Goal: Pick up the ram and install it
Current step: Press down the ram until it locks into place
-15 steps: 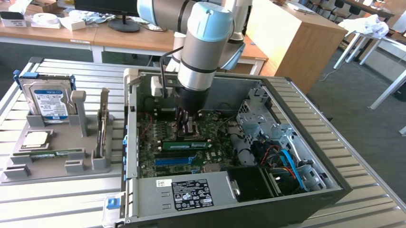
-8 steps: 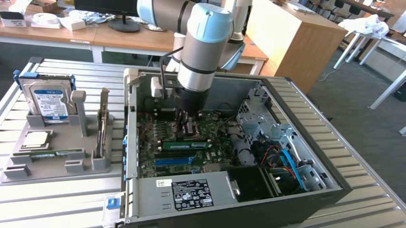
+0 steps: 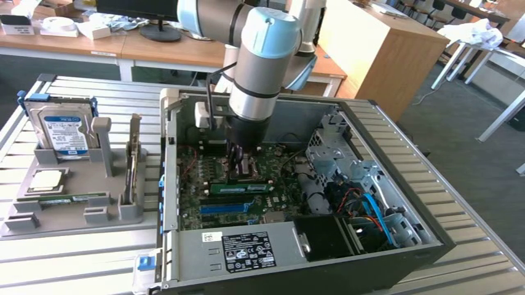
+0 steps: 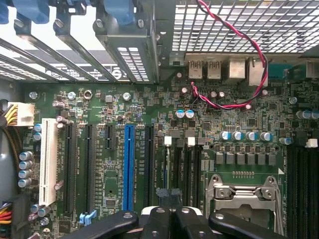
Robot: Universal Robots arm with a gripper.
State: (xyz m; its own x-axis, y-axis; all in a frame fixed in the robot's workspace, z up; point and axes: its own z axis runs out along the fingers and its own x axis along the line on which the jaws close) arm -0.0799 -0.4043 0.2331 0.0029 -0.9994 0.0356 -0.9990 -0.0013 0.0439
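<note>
A green ram stick (image 3: 70,198) with a pale label stands on edge in the grey tray (image 3: 74,216) at the exterior view's left. A second green stick (image 3: 242,187) stands on edge on the motherboard inside the open computer case (image 3: 410,255). My gripper (image 3: 242,171) reaches down into the case, right beside that upright stick; I cannot tell if it touches it. In the wrist view my gripper (image 4: 169,199) is shut with nothing visible between the fingers. It hangs over the dark memory slots (image 4: 183,159), between the blue slot (image 4: 128,167) and the processor socket (image 4: 244,199).
The tray also holds a blue-labelled hard drive (image 3: 59,126), a silver processor chip (image 3: 45,179) and an upright card (image 3: 134,161). The power supply (image 3: 238,249), drive cage (image 3: 332,153) and cables (image 3: 361,206) crowd the case. A red-black wire (image 4: 234,104) loops near the rear ports.
</note>
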